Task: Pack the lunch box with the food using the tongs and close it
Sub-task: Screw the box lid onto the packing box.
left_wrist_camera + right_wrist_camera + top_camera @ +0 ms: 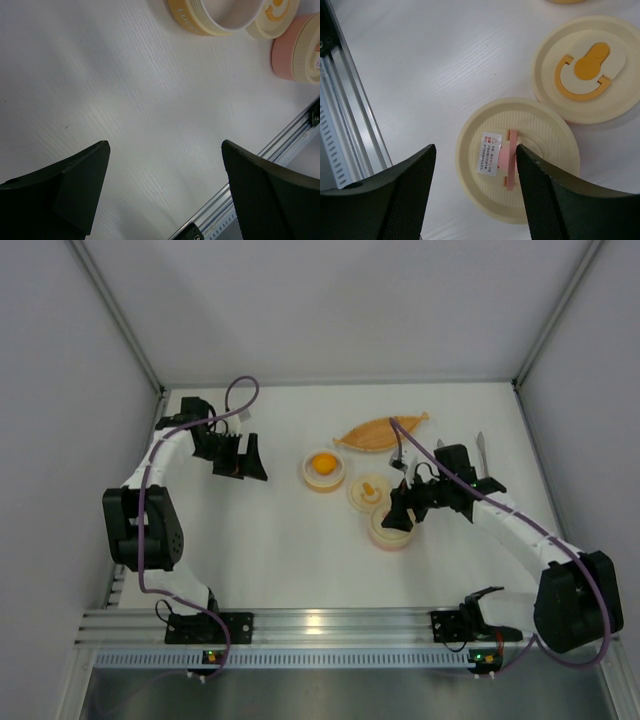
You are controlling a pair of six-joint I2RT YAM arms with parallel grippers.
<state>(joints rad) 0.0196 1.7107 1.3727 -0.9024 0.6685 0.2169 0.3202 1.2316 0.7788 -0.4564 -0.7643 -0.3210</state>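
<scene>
The left gripper [165, 146] hangs over bare tabletop [280, 550] in the upper left of the top view, its jaws spread wide with nothing between them. The right gripper [476, 148] sits right of centre in that view, directly above the pink box [284, 56], which wears a ribbed cream lid [475, 197]. In the right wrist view its jaws stand partly apart, one on each side of the lid's middle, and grip nothing. A pink tab [509, 162] on the lid lies just beside the right-hand finger, and a small white sticker [491, 147] is next to the tab. A second cream lid [585, 75] with an orange handle lies just beside the box, towards the upper right of the wrist view. Left of that, near the middle of the top view, a yellow bowl [192, 17] holds the round yellow-orange food [322, 463]. The orange leaf dish [375, 433] lies beyond the bowl, upper centre. The tongs [481, 452] lie on the tabletop at the right of the top view, near the wall and apart from both grippers.
</scene>
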